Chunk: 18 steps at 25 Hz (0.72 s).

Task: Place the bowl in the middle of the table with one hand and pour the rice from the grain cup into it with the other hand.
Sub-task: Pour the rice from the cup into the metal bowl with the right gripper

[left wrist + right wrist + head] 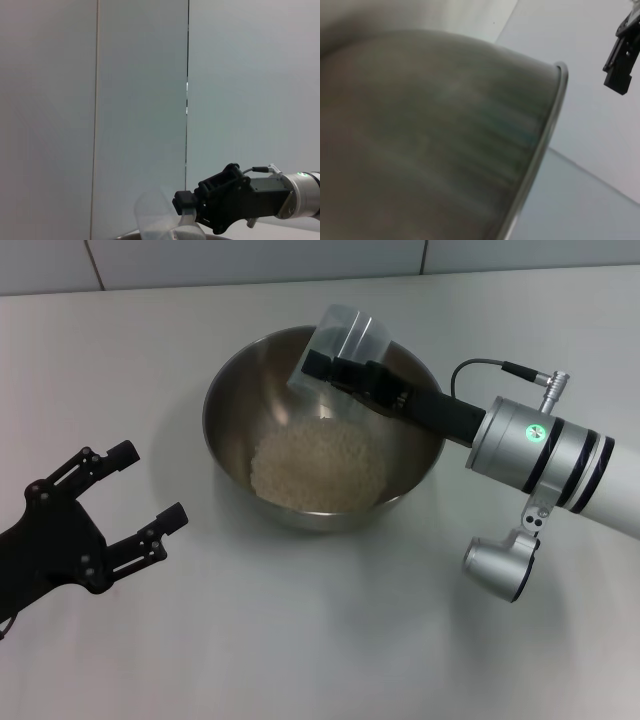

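The steel bowl [232, 412] stands at mid-table on the white table [300, 640] and holds a heap of white rice [318, 470]. My right gripper [328, 368] is shut on the clear grain cup [348, 338] and holds it tilted over the bowl's far side. The cup looks see-through in the head view. The left wrist view shows the same cup [159, 216] and right gripper [186, 206] from the side. My left gripper [155, 483] is open and empty, to the left of the bowl and apart from it. The right wrist view shows the bowl's outer wall [445, 140].
A tiled wall [250, 260] runs along the table's far edge. The right arm's silver forearm [560, 455] reaches in from the right above the table. One finger of the left gripper shows far off in the right wrist view [621, 57].
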Each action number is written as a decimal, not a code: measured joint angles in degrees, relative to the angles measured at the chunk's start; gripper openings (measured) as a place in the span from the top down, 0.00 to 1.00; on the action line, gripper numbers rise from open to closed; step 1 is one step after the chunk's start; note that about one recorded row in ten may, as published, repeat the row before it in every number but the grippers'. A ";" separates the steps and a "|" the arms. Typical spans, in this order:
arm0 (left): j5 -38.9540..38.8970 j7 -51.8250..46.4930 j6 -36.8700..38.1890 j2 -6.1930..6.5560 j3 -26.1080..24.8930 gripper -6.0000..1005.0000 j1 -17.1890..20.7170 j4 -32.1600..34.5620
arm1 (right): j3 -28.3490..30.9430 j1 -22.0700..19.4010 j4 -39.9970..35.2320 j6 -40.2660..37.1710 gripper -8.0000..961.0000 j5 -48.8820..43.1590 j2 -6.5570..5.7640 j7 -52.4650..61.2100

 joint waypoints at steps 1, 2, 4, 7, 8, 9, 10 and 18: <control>0.00 0.00 0.00 0.00 0.00 0.14 0.00 0.00 | 0.00 0.00 0.00 0.00 0.97 0.00 0.00 0.00; -0.01 0.00 0.03 0.02 0.00 0.14 0.00 0.00 | 0.00 0.00 -0.01 -0.01 0.97 -0.03 0.00 -0.21; -0.01 0.00 0.07 0.02 0.00 0.14 0.05 0.00 | 0.00 -0.01 -0.04 -0.03 0.97 -0.08 0.00 -0.50; -0.02 0.00 0.11 0.04 0.00 0.14 0.10 0.00 | 0.00 -0.03 -0.10 -0.04 0.97 -0.44 0.00 -0.62; -0.02 0.00 0.12 0.05 0.00 0.14 0.10 0.00 | 0.00 -0.04 -0.11 -0.05 0.97 -0.53 0.00 -0.62; -0.02 0.00 0.13 0.06 0.00 0.14 0.10 0.00 | 0.00 -0.05 -0.11 -0.04 0.97 -0.59 0.00 -0.64; -0.02 0.00 0.14 0.06 0.00 0.14 0.10 0.00 | 0.00 -0.06 -0.09 -0.05 0.97 -0.64 0.00 -0.68; -0.02 0.00 0.25 0.00 0.00 0.14 0.10 0.00 | 2.46 -1.49 2.50 -0.65 0.97 -0.40 0.00 6.62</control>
